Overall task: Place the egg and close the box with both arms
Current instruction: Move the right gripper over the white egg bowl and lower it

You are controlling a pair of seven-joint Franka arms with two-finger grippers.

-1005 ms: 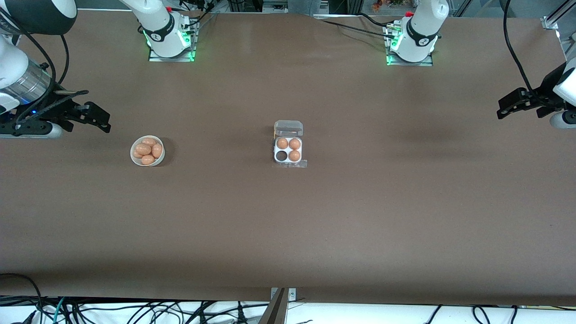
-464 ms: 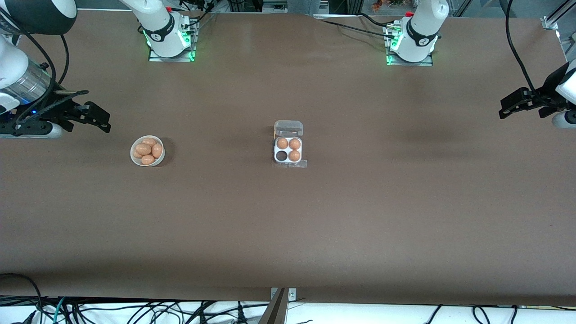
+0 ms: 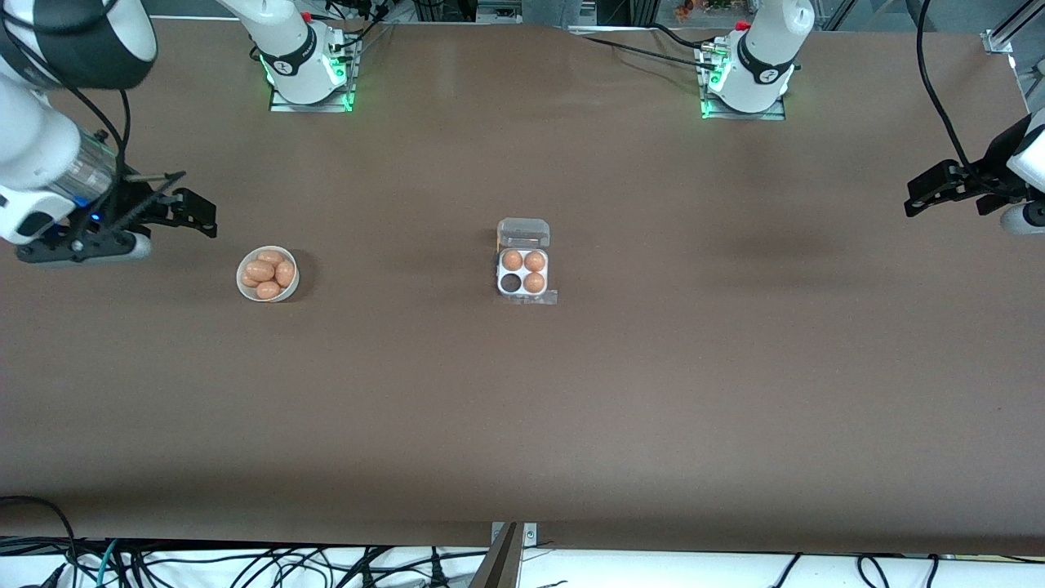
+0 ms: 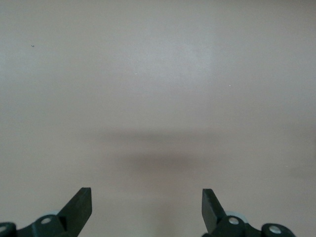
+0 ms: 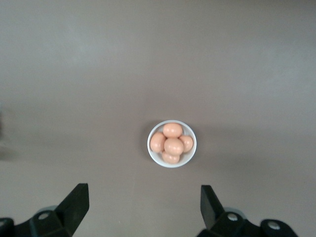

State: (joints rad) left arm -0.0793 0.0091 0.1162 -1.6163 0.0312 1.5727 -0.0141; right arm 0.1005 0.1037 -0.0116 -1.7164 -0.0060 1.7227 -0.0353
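The box sits mid-table with its clear lid open; three cells hold eggs and one cell is empty. Several orange-brown eggs lie in a round white bowl toward the right arm's end; they also show in the right wrist view. My right gripper is open and empty, up in the air over bare table beside the bowl. My left gripper is open and empty over bare table at the left arm's end, waiting; its wrist view shows only table.
The two arm bases stand along the table edge farthest from the front camera. Cables lie along the edge nearest to it. Brown table surface stretches wide around the box and bowl.
My right arm has swung its gripper a little toward the bowl. My left gripper has barely shifted. The box, bowl and eggs have not moved.
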